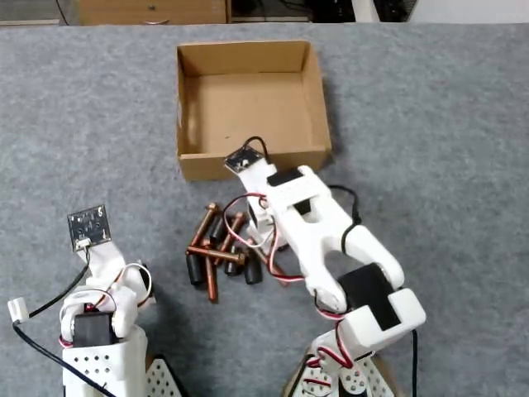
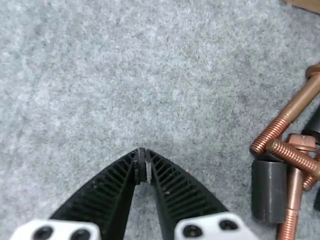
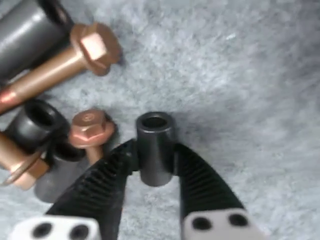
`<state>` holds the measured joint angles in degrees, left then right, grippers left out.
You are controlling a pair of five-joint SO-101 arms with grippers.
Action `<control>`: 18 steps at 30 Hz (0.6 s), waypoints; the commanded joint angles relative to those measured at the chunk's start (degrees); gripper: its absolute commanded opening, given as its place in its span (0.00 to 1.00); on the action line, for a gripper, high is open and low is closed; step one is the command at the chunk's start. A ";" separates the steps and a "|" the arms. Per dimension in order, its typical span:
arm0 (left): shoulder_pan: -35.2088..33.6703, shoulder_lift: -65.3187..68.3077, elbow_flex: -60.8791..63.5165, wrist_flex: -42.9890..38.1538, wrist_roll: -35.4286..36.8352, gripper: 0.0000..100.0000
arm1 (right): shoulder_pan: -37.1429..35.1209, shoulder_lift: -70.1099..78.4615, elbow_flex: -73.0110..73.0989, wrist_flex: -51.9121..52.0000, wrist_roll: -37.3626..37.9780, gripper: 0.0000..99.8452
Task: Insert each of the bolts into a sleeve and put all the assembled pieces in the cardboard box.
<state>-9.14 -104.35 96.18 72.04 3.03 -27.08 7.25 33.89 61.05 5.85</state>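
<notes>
Two black ribbed fingers of the right gripper (image 3: 156, 152) clamp a short black cylindrical metal sleeve (image 3: 155, 137) between them; copper-coloured hex bolts (image 3: 89, 131) lie just beside. Its round wall could swivel in that pinch. Fingers of the left gripper (image 2: 142, 167) meet, empty.

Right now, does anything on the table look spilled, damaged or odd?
Nothing stands out. The copper bolts and black sleeves lie in a loose heap near the empty cardboard box; no damage shows.

Grey felt worktop (image 1: 430, 124); open box (image 1: 198, 165) at far middle; bolts (image 1: 216, 252), black sleeves (image 1: 195, 269) heaped just before box
</notes>
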 commanded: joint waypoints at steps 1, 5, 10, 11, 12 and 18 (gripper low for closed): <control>0.53 -0.13 0.62 0.09 -0.18 0.02 | -0.92 0.92 -0.84 -0.97 0.00 0.01; 0.53 -0.13 0.62 0.09 -0.18 0.02 | -0.84 0.57 -1.01 -0.88 0.00 0.00; 0.53 -0.13 0.62 0.18 -0.18 0.02 | -0.75 -1.45 -1.10 -0.79 -2.64 0.00; 0.53 -0.13 0.62 0.18 -0.18 0.02 | -0.31 -2.86 -1.27 -0.35 -3.34 0.00; 0.53 -0.13 0.62 0.18 -0.18 0.02 | 0.22 -4.70 -1.45 0.44 -3.78 0.00; 0.53 -0.13 0.62 0.53 -0.26 0.02 | 5.76 -19.56 -6.02 8.44 -4.40 0.00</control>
<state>-9.14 -104.35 96.18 72.22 3.03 -24.53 -3.38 31.96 65.54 2.15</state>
